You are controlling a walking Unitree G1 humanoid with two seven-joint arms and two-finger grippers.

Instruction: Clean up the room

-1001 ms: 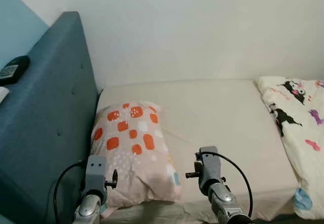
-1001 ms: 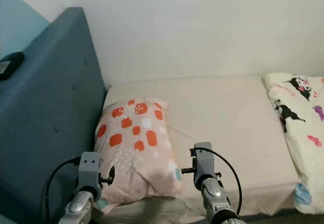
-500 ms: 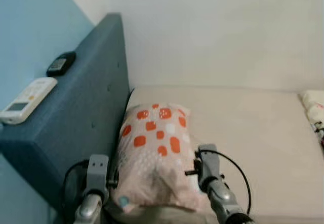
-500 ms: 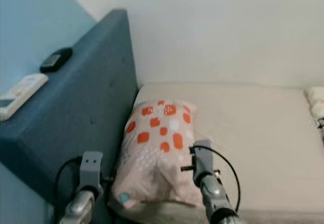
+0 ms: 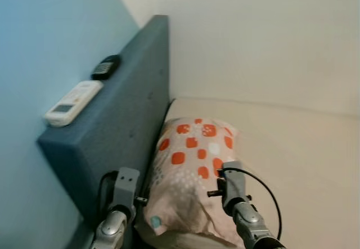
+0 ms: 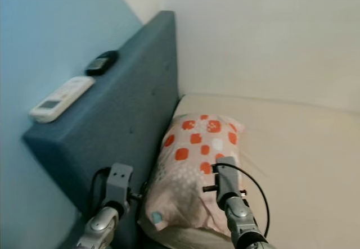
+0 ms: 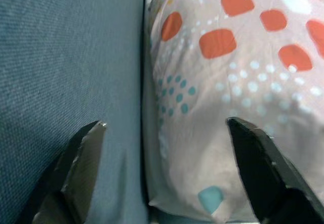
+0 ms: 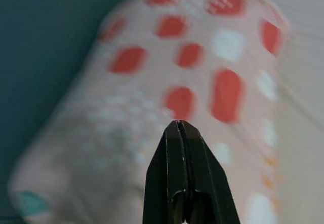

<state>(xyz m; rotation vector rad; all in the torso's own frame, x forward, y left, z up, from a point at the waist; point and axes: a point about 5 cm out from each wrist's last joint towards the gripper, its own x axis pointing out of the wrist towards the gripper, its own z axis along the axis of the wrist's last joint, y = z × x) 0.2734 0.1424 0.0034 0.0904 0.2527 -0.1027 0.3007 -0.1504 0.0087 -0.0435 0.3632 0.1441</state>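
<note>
Nearest the camera, the left claw (image 7: 162, 148) has its two black fingers spread wide, one over the blue headboard (image 5: 118, 125) and the other over the pillow (image 5: 194, 176), gripping nothing. The right claw (image 8: 179, 133) has its fingers pressed together to a single point, also holding nothing, and it hangs just above the pillow's patterned cover.

The eye views show both silver arms low in front, the left arm (image 5: 115, 218) next to the headboard's near end and the right arm (image 5: 242, 215) over the pillow's near right corner, a black cable looping from its wrist. The left wrist view adds the narrow dark seam where the pillow meets the headboard, and a teal tag at the pillow's near corner.

The pillow, pale pink with orange blocks and white dots, lies lengthwise on the beige bed (image 5: 304, 159), its long side against the headboard. Further off, on the headboard's flat top, rest a white remote control (image 5: 73, 103) and, beyond it, a small black device (image 5: 105, 67). A light blue wall (image 5: 39, 63) stands left of the headboard, and a cream wall (image 5: 259, 35) behind the bed.
</note>
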